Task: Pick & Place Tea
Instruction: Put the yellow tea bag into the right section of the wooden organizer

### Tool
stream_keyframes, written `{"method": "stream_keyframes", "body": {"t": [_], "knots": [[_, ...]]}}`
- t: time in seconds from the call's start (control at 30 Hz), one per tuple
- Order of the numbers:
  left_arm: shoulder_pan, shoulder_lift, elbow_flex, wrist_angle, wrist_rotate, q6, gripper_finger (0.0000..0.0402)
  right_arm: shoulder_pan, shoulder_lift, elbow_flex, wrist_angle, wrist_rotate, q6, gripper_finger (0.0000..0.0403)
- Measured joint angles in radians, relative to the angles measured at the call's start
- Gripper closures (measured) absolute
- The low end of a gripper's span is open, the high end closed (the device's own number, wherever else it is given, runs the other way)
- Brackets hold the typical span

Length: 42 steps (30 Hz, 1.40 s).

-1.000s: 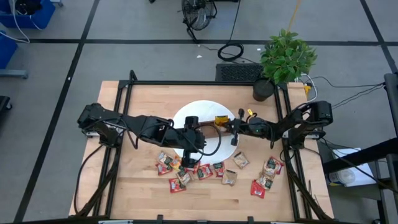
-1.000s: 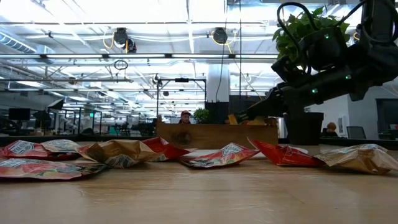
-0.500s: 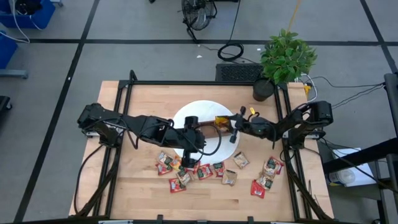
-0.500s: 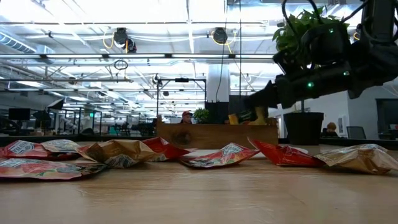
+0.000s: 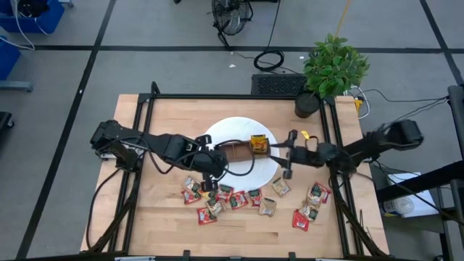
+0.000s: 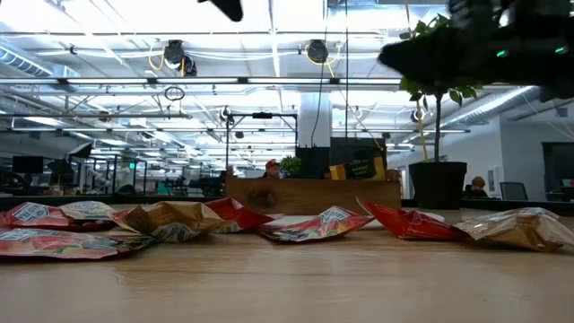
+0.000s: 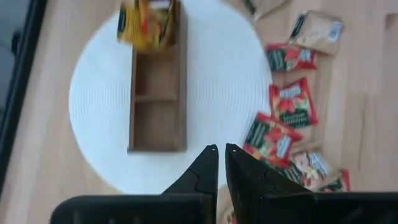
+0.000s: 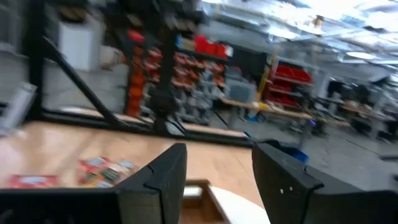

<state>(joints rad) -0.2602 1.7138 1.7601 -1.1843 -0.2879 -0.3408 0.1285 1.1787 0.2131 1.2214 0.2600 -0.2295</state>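
Observation:
Red and tan tea sachets (image 5: 217, 199) lie flat in a loose row on the table's near half, with more toward the right (image 5: 314, 197). They also show in the low view (image 6: 179, 220) and the left wrist view (image 7: 283, 106). Yellow sachets (image 5: 259, 143) stand in the right end compartment of the brown wooden tray (image 5: 235, 151). My left gripper (image 5: 212, 174) hovers shut and empty over the mat's near left edge, near the sachets. My right gripper (image 5: 287, 156), open and empty (image 8: 217, 165), hangs to the right of the tray.
The tray rests on a round white mat (image 5: 268, 170) at the table's middle. A potted plant (image 5: 330, 69) stands at the far right corner. A black frame (image 5: 145, 130) rims the table. Bare wood lies on the left half and along the far edge.
My right gripper has pulled away from the tray's right end toward the table's right edge and risen toward the top of the low view; yellow sachets stay standing in the tray. My left gripper has shifted slightly toward the table's left, staying over the mat by the tray's left end.

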Motion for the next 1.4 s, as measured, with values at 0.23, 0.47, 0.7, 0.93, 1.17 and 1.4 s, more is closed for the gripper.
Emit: {"method": "stream_keyframes", "body": {"t": [0.23, 0.47, 0.7, 0.93, 1.17, 1.4], "knots": [[-0.023, 0.000, -0.114, 0.009, -0.002, -0.159, 0.0364, 0.061, -0.205, -0.044, -0.154, 0.001, 0.000, 0.0233], [0.009, 0.002, -0.373, 0.028, 0.001, -0.416, 0.0364, 0.064, -0.251, -0.068, -0.180, 0.005, 0.024, 0.0234], [0.057, 0.002, -0.573, 0.292, 0.234, -0.350, 0.0364, 0.064, -0.253, -0.068, -0.175, 0.004, 0.025, 0.0234], [0.087, 0.001, -0.612, 0.379, 0.296, -0.415, 0.0364, 0.064, -0.253, -0.068, -0.185, 0.004, 0.026, 0.0234], [0.088, 0.001, -0.612, 0.386, 0.351, -0.459, 0.0364, 0.064, -0.253, -0.068, -0.208, 0.005, 0.034, 0.0234], [0.088, 0.001, -0.612, 0.382, 0.318, -0.693, 0.0364, 0.064, -0.253, -0.068, -0.206, 0.005, 0.045, 0.0237]]}}
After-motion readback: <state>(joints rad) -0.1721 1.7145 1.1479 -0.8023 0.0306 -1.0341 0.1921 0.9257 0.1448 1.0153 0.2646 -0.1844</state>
